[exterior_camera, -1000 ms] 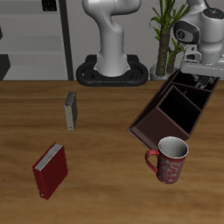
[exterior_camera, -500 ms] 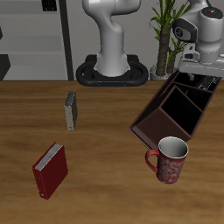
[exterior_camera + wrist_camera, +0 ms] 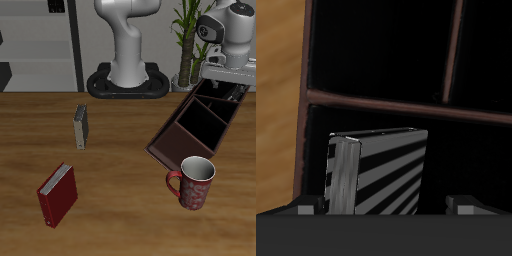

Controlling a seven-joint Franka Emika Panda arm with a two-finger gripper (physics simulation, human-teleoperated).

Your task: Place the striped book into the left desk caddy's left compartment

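Hovering end effector (image 3: 226,84) over the left desk caddy (image 3: 196,128), fingers spread, striped book (image 3: 378,172) standing inside a compartment; mug (image 3: 194,183) sitting just beside the caddy on the worktop (image 3: 120,190).

Striped book (image 3: 381,172) stands upright inside left desk caddy (image 3: 185,135); dividers (image 3: 396,105) leave open space around it. Mug (image 3: 195,182) crowds caddy's near end.
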